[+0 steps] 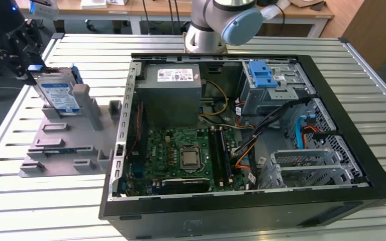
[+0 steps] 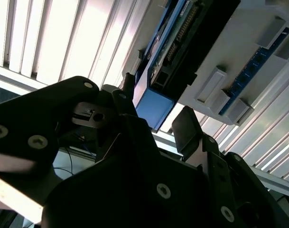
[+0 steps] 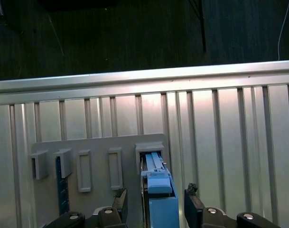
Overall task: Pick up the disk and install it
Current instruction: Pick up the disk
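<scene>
The disk (image 1: 58, 95) stands on edge in a grey slotted holder (image 1: 59, 145) at the exterior view's left, showing its silver body, blue-and-white label and blue frame. My gripper (image 1: 36, 70) is at the disk's upper end. In the first wrist view the disk's blue frame (image 3: 159, 199) lies between the two fingers (image 3: 193, 205), with a small gap on each side. The second wrist view shows the same blue end (image 2: 155, 107) between the dark fingers (image 2: 186, 129) of my gripper (image 2: 156, 111). The gripper is open around the disk.
An open black computer case (image 1: 327, 85) lies on the slatted metal table (image 1: 32, 211), to the exterior view's right of the holder. Inside it are a grey power supply (image 1: 173, 83), a green motherboard (image 1: 186, 155) and a drive cage with a blue latch (image 1: 260, 75). The arm's base (image 1: 206, 30) stands behind the case.
</scene>
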`<state>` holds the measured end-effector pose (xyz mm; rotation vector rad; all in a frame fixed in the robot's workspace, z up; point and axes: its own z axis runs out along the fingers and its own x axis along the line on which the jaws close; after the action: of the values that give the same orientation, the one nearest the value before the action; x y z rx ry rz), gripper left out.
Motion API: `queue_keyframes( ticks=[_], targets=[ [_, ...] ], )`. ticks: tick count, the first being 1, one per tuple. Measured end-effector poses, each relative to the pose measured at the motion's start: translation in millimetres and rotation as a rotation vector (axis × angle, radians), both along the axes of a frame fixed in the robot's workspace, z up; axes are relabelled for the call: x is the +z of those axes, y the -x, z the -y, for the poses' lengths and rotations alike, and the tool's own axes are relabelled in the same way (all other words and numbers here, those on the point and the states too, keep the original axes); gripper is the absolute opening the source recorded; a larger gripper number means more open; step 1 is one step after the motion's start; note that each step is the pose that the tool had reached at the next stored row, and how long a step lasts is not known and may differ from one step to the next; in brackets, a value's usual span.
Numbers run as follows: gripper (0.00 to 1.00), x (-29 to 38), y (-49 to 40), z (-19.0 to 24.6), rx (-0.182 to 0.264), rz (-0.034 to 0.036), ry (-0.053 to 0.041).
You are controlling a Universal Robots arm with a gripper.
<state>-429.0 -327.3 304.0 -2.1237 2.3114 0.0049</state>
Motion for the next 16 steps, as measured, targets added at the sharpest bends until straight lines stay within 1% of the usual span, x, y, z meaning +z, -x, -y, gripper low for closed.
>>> queue_keyframes(
  ticks=[4, 6, 7, 16],
  targets=[
    [0.59, -1.0, 0.0, 0.0, 0.0, -0.0003, 0.0002],
    [0.57, -1.1, 0.0, 0.0, 0.0, -0.0001, 0.0],
    [0.51, -1.2, 0.0, 0.0, 0.0, 0.0, 0.0],
    [0.51, -2.7, 0.0, -0.2, 0.007, 0.0, -0.0001]
  ],
)
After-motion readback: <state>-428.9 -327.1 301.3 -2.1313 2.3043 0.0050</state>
